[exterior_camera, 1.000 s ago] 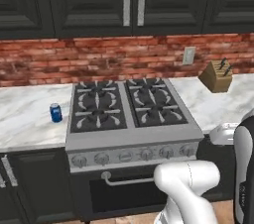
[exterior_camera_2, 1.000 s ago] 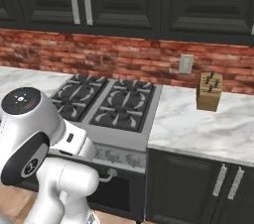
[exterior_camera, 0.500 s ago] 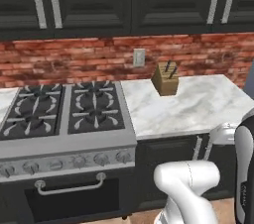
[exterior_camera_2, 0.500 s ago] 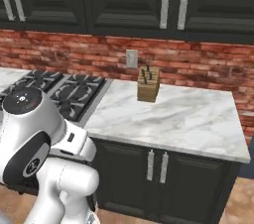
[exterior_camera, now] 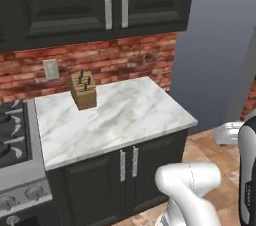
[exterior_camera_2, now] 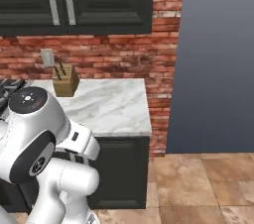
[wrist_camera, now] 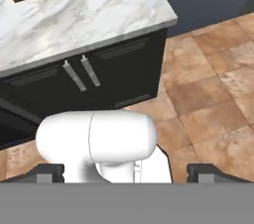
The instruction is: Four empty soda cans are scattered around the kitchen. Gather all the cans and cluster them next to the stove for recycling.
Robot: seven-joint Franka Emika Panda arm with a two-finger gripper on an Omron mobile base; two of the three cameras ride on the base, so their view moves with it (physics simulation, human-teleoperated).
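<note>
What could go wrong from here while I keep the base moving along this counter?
No can lies on this marble counter, so the search may overshoot. The knife block stands by the wall and a wide arm swing could topple it. The open gripper hangs high, back from the cabinet doors.

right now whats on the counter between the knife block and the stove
Nothing: bare marble counter separates the knife block from the stove in the left base view.
</note>
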